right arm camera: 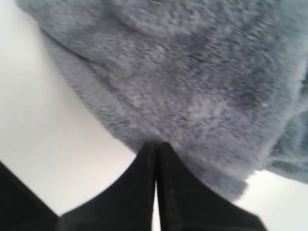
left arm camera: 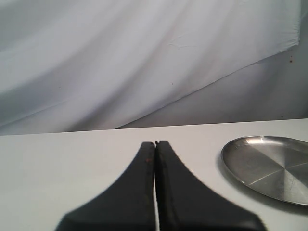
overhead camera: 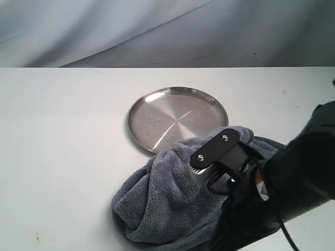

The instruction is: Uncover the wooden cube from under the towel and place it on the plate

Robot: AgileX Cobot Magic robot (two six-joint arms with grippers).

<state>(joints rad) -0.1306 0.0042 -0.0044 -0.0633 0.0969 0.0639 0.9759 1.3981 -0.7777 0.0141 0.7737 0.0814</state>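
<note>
The grey-blue fleece towel (overhead camera: pixel 157 201) lies bunched on the white table, and its far edge laps over the near rim of the silver plate (overhead camera: pixel 172 117). No wooden cube shows in any view. My right gripper (overhead camera: pixel 201 170) hangs over the towel's right part. In the right wrist view the right gripper (right arm camera: pixel 155 143) is shut, its tips above the edge of the towel (right arm camera: pixel 192 72), with no cloth visible between the fingers. My left gripper (left arm camera: pixel 155 143) is shut and empty over bare table, with the plate (left arm camera: pixel 269 166) off to one side.
The white table (overhead camera: pixel 63 157) runs wide to the left of the towel and plate. A pale draped backdrop (overhead camera: pixel 157 31) closes the far side. The right arm's dark body (overhead camera: pixel 293 183) fills the lower right corner.
</note>
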